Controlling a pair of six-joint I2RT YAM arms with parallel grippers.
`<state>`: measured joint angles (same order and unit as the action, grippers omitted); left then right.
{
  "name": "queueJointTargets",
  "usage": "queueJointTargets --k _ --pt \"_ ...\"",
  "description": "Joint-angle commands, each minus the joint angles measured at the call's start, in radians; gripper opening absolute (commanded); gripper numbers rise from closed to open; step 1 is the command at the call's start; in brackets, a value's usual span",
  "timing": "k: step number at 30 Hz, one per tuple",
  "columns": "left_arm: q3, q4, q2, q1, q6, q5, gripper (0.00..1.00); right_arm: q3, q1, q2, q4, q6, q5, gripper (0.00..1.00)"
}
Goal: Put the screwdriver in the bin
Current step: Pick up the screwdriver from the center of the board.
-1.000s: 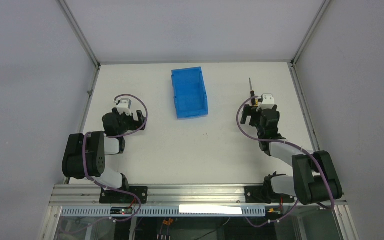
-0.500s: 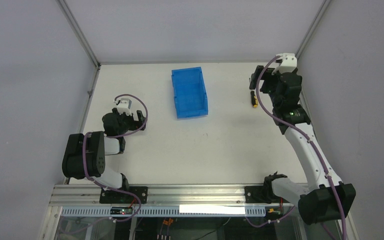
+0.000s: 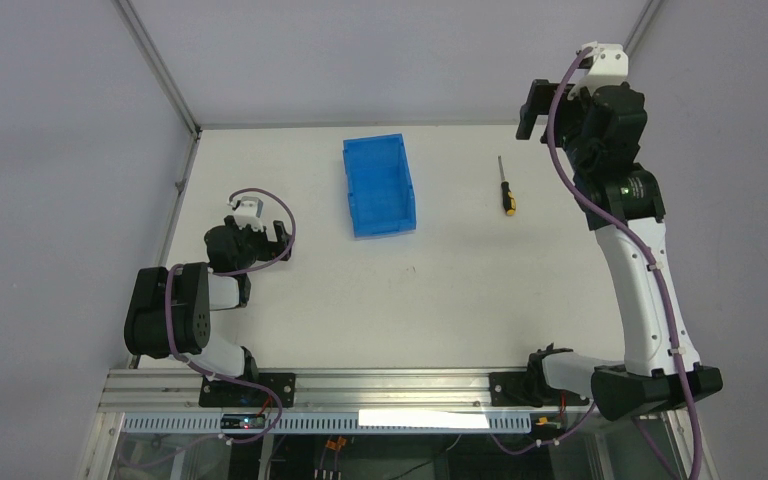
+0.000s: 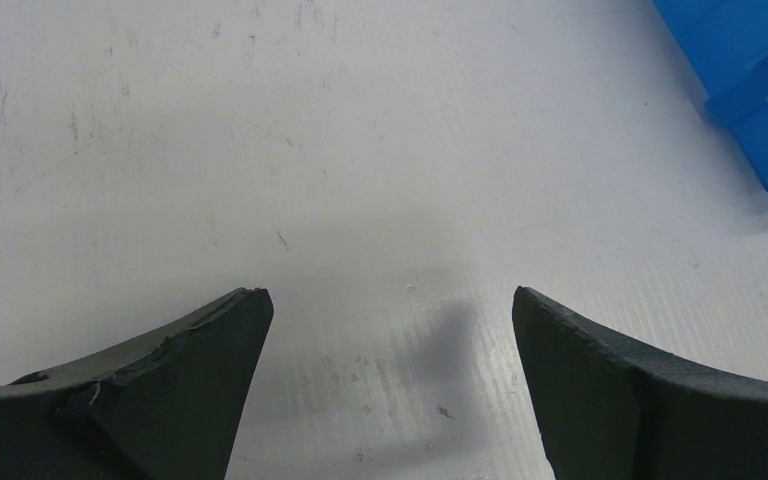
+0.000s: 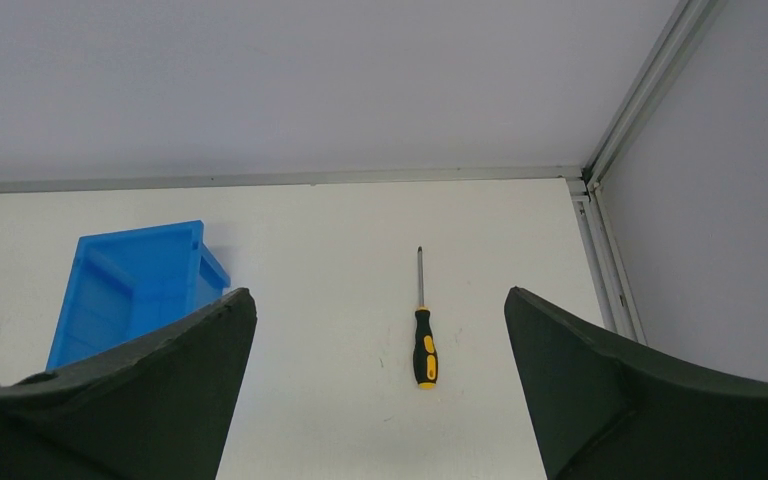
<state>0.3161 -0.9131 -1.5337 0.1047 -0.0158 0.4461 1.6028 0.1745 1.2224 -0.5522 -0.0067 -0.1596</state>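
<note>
The screwdriver (image 3: 505, 188) lies flat on the white table, right of the bin, its thin shaft pointing to the back wall and its black-and-yellow handle (image 5: 425, 347) toward me. The blue bin (image 3: 378, 185) stands at the back middle, and it shows at the left of the right wrist view as the bin (image 5: 130, 290). My right gripper (image 3: 545, 110) hangs high above the back right corner, open and holding nothing; in its own view the right gripper (image 5: 380, 295) frames the screwdriver from far above. My left gripper (image 4: 391, 292) rests low over bare table at the left, open and holding nothing.
Grey walls and aluminium frame rails (image 3: 600, 190) border the table on three sides. The right arm's raised links (image 3: 640, 270) stretch over the table's right edge. A corner of the bin (image 4: 760, 90) shows at the upper right of the left wrist view.
The right arm has risen from just above the screwdriver's handle and swung up toward the back right corner, jaws open throughout. The screwdriver stays on the table. The left arm has not moved.
</note>
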Motion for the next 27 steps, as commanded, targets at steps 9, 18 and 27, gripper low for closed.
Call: queueJointTargets --k 9,18,27 --pt "0.010 -0.035 0.012 -0.001 0.005 0.000 0.99 0.193 -0.003 0.089 -0.187 -0.038 -0.039 0.99" --pt "0.009 -0.035 0.012 -0.002 0.005 0.000 0.99 0.215 -0.042 0.253 -0.190 -0.032 0.021 0.99" --pt "0.009 -0.035 0.011 -0.002 0.005 0.000 0.99 0.118 -0.104 0.418 -0.132 0.017 0.084 0.99"
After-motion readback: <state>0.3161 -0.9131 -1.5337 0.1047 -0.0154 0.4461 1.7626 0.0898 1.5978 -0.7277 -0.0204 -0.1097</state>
